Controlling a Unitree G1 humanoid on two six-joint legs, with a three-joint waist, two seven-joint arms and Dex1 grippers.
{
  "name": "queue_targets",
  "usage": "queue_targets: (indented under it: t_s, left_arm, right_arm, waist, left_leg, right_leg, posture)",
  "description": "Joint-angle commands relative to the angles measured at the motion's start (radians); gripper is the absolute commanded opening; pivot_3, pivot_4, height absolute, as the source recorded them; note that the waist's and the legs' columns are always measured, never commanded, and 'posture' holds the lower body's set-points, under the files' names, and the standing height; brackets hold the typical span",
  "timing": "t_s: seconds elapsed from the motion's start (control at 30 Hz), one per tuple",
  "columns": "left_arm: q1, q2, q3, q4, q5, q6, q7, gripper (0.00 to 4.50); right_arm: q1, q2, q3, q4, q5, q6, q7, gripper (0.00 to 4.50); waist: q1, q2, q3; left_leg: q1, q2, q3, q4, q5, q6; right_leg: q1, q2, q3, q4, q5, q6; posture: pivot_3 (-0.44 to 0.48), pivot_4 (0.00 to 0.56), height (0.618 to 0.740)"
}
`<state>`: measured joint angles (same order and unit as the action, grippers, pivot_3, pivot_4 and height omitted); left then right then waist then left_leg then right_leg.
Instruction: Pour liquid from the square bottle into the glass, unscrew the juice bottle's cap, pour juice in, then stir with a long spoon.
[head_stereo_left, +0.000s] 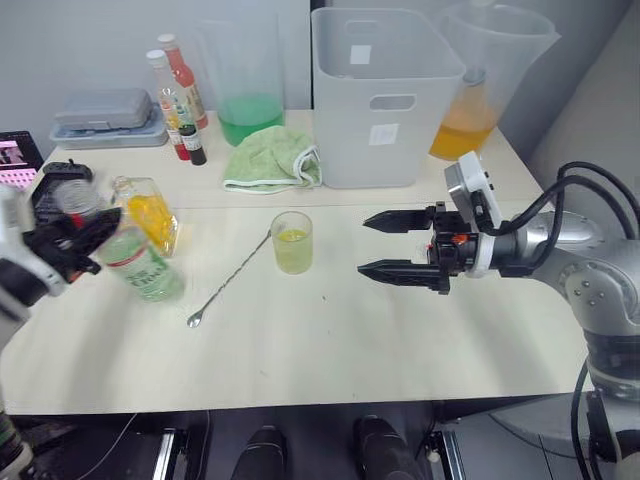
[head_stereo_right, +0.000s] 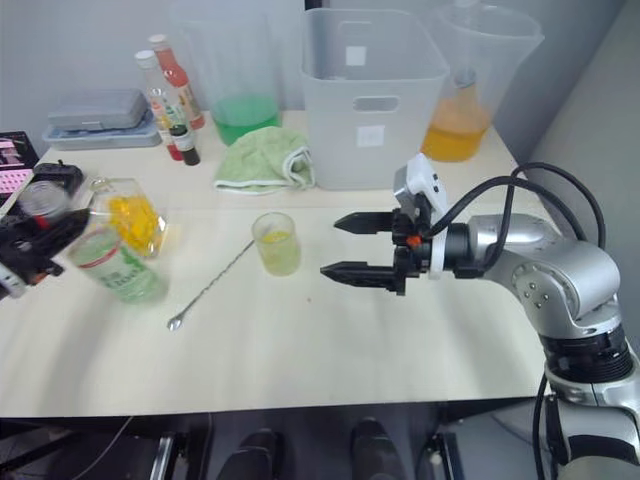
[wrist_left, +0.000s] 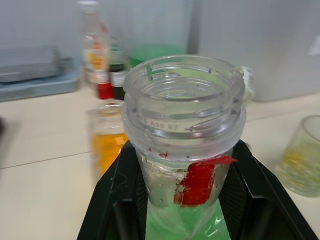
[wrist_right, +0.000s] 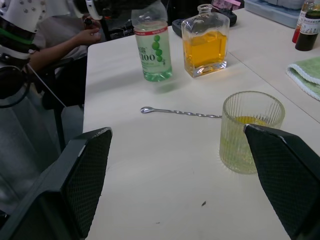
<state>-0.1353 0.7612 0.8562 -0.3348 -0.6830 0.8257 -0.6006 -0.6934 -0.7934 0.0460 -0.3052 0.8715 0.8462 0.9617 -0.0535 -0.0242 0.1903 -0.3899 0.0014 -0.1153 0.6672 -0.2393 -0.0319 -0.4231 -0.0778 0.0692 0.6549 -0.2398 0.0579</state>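
My left gripper (head_stereo_left: 75, 235) is shut on the neck of the juice bottle (head_stereo_left: 140, 265), which holds green liquid and leans over the table's left side. Its mouth (wrist_left: 185, 85) is open; the juice bottle's cap is out of view. Just behind it stands the square bottle (head_stereo_left: 150, 215) with orange liquid. The glass (head_stereo_left: 292, 242) sits mid-table with a little yellow liquid. The long spoon (head_stereo_left: 230, 280) lies flat, running from the glass toward the front left. My right gripper (head_stereo_left: 363, 245) hangs open and empty just right of the glass, fingers pointing at it.
Along the back stand a grey bin (head_stereo_left: 385, 100), a green towel (head_stereo_left: 270, 160), a pitcher of green liquid (head_stereo_left: 250, 90), a pitcher of orange liquid (head_stereo_left: 480, 90), sauce bottles (head_stereo_left: 180, 100) and a grey case (head_stereo_left: 105, 115). A person's hand (wrist_right: 85, 35) is beyond the table's left end.
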Motion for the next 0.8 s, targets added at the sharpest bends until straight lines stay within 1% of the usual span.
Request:
queue_targets:
  t_s: [0.03,0.1,0.2,0.33,0.43,0.57,0.63,0.8]
  left_arm:
    - [0.008,0.002,0.111,0.042,-0.004,-0.091,0.018,1.52]
    - [0.001,0.008,0.117,0.082,0.004,-0.122,0.034,1.52]
    - [-0.045,0.057,0.028,0.23,0.115,-0.252,0.048,1.52]
    - [-0.198,0.086,-0.066,0.397,0.146,-0.315,0.066,1.52]
    - [-0.312,0.099,-0.141,0.533,0.193,-0.359,0.094,1.52]
    - [-0.44,0.105,-0.241,0.696,0.246,-0.433,0.08,1.52]
    - [-0.49,0.107,-0.269,0.771,0.261,-0.471,0.068,1.52]
    - [-0.567,0.114,-0.32,0.954,0.309,-0.594,0.042,1.52]
  right_arm:
    - [-0.03,0.016,0.004,0.003,-0.024,-0.018,0.03,4.48]
    - [-0.033,0.027,0.001,0.007,-0.036,-0.017,0.032,4.48]
    - [-0.032,0.041,0.003,0.005,-0.057,-0.017,0.025,4.48]
    - [-0.023,0.057,-0.017,-0.019,-0.056,-0.002,0.0,4.48]
    - [-0.012,0.052,-0.033,-0.029,-0.057,0.009,-0.019,4.48]
    - [0.005,0.039,-0.055,-0.054,-0.048,0.031,-0.045,4.48]
    - [0.012,0.037,-0.072,-0.07,-0.039,0.046,-0.063,4.48]
    - [0.032,0.025,-0.106,-0.116,-0.023,0.084,-0.095,4.48]
  waist:
    - [0.009,0.0,0.0]
    - [0.018,0.0,0.0]
    - [0.025,-0.001,-0.001]
    - [0.034,-0.003,-0.001]
    - [0.035,-0.003,-0.002]
    - [0.033,-0.003,-0.002]
    - [0.03,-0.004,-0.002]
    - [0.017,-0.004,-0.002]
  left_leg:
    - [0.0,0.0,0.0,0.0,0.0,0.0]
    - [0.0,0.0,0.0,0.0,0.0,0.0]
    - [0.0,0.0,0.0,0.0,0.0,0.0]
    - [0.0,0.0,0.001,0.0,0.0,0.0]
    - [0.0,0.0,0.001,0.0,0.0,0.0]
    - [0.0,0.0,0.001,-0.002,0.0,0.0]
    - [0.0,0.0,0.001,-0.002,0.0,0.0]
    - [0.0,0.0,0.001,-0.002,0.0,0.0]
  right_leg:
    - [0.0,0.0,0.0,0.0,0.0,0.0]
    - [0.001,0.0,0.0,-0.001,0.0,0.0]
    - [0.001,0.0,0.0,-0.002,0.0,-0.001]
    - [0.001,0.0,0.0,-0.002,0.001,-0.001]
    - [0.001,0.0,0.0,-0.002,0.001,-0.001]
    - [0.0,0.0,0.0,-0.003,0.001,-0.001]
    - [-0.001,0.0,0.0,-0.002,0.001,-0.001]
    - [-0.002,0.0,0.0,0.0,0.001,-0.001]
  posture:
    - [0.0,0.15,0.74]
    - [0.0,0.15,0.74]
    - [0.0,0.15,0.74]
    - [0.0,0.15,0.74]
    - [0.0,0.15,0.74]
    - [0.0,0.15,0.74]
    - [0.0,0.15,0.74]
    - [0.0,0.15,0.74]
